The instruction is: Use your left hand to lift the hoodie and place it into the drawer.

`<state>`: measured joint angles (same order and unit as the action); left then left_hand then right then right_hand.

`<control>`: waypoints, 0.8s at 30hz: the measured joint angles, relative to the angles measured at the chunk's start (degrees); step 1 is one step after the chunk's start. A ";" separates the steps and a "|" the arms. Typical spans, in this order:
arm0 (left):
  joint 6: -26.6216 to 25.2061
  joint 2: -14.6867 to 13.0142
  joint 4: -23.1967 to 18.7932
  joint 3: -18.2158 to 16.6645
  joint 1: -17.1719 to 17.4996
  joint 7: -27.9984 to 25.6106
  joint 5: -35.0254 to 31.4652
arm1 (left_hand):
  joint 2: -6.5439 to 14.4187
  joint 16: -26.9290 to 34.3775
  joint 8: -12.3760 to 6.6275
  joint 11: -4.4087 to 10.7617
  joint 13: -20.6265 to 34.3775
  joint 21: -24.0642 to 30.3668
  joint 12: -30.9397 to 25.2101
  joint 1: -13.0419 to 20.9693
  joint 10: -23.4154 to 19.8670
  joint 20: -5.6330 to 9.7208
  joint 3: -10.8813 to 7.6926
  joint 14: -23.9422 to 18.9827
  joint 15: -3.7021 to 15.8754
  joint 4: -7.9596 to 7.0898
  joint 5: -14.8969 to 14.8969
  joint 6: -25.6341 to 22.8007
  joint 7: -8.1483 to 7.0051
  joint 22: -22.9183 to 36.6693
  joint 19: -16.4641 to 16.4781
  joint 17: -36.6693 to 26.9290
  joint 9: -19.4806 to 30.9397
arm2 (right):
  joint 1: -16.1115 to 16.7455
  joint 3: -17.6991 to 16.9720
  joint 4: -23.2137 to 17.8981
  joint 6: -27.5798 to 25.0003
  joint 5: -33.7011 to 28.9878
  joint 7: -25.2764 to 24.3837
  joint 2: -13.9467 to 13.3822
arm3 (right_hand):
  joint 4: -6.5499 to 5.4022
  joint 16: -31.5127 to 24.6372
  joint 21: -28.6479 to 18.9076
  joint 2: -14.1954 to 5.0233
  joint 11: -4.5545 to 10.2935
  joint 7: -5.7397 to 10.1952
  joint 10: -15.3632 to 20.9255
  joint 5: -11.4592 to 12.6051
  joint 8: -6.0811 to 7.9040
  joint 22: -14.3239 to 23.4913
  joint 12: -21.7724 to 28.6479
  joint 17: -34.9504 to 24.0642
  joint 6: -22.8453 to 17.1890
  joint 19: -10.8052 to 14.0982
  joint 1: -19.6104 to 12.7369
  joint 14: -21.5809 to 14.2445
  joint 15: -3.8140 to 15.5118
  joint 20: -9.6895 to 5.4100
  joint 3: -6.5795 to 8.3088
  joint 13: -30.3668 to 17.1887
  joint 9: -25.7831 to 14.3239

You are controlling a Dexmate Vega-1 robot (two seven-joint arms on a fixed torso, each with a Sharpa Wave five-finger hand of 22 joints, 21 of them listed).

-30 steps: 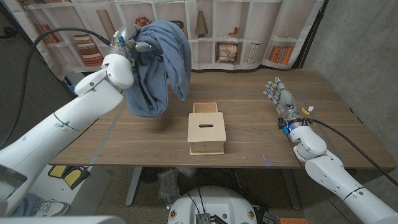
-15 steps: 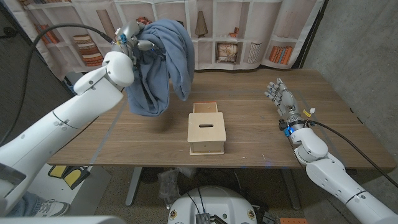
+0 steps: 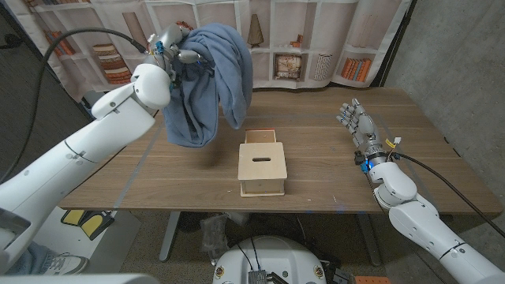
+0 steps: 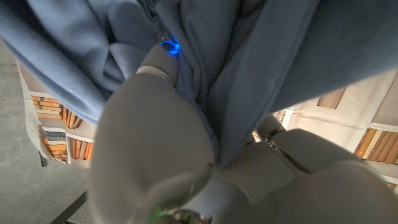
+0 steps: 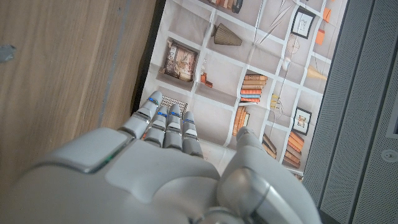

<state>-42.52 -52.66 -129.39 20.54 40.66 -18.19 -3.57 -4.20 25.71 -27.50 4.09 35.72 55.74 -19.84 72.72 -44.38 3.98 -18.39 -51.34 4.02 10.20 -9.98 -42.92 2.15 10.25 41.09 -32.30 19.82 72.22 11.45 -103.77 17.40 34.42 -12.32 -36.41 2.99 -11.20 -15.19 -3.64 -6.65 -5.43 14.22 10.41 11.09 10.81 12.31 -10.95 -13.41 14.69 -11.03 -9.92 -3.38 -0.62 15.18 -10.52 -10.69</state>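
The blue hoodie [image 3: 207,83] is bunched up and hanging in the air, gripped by the left hand [image 3: 169,49], up and off to the drawer box's [image 3: 262,166] left-rear. Right hand [image 3: 359,126] is empty, fingers straight, well right of the drawer box.

printed bookshelf backdrop [image 3: 316,47] behind the wooden table [image 3: 331,158], grey wall [image 3: 458,63] at right

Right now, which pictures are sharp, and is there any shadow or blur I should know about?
Head view: sharp and evenly lit; the lifted hoodie casts a soft shadow on the table. Left wrist view: the hoodie and left hand are too close, soft and blurred. Right wrist view: the right hand is slightly soft.
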 measured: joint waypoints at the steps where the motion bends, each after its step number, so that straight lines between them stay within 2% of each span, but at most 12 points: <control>1: 0.29 -0.09 -0.07 0.16 0.00 0.14 -0.02 | 0.00 0.00 0.00 0.00 0.00 0.00 0.00 0.00 0.00 0.00 0.00 0.00 0.00 0.00 0.00 0.00 0.00 0.00 0.00 0.00 0.01 | -0.01 0.00 0.00 -0.05 -0.03 -0.01 0.00 | 0.00 0.00 0.00 0.00 0.00 0.00 0.00 0.00 0.00 0.00 0.00 0.00 0.00 0.00 0.00 0.00 0.00 0.00 0.00 0.00 0.00; 16: 3.27 -0.80 -1.05 0.72 -0.20 2.23 -0.32 | 0.00 -0.27 0.22 -0.10 0.55 0.44 0.38 0.00 -0.10 -0.10 -0.29 -0.16 0.17 0.16 0.05 0.02 0.00 0.03 -0.11 -0.25 0.12 | -0.63 -0.01 0.16 -0.51 -0.12 -0.04 0.14 | 0.00 0.00 0.00 0.00 0.00 0.00 0.00 0.00 0.00 -0.01 0.00 0.00 0.00 0.00 0.00 0.00 0.00 0.00 0.00 0.00 0.00; 24: 6.80 -1.01 -1.40 -0.25 0.38 4.77 0.67 | 0.00 -0.06 0.24 -0.11 0.68 0.46 0.87 0.00 -0.10 -0.10 -0.29 -0.17 0.17 0.16 0.21 -0.19 0.21 0.04 -0.11 -0.25 0.28 | -1.03 0.09 0.27 -0.62 -0.18 -0.04 0.20 | -0.01 0.00 0.00 0.00 0.00 0.00 0.00 0.00 0.00 -0.01 0.00 0.00 0.00 0.00 0.00 0.00 0.00 0.00 0.00 0.00 0.00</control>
<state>-35.72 -53.68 -130.78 20.29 41.04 -13.42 -2.90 -4.20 25.66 -27.26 3.98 36.40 56.20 -18.97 72.71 -44.48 3.88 -18.67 -51.51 4.20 10.36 -9.77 -43.11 2.36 10.29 40.98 -32.55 20.10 71.19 11.54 -103.50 16.78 34.24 -12.35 -36.22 2.98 -11.20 -15.19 -3.64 -6.65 -5.43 14.23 10.41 11.09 10.80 12.31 -10.95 -13.41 14.69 -11.03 -9.92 -3.38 -0.62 15.18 -10.52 -10.69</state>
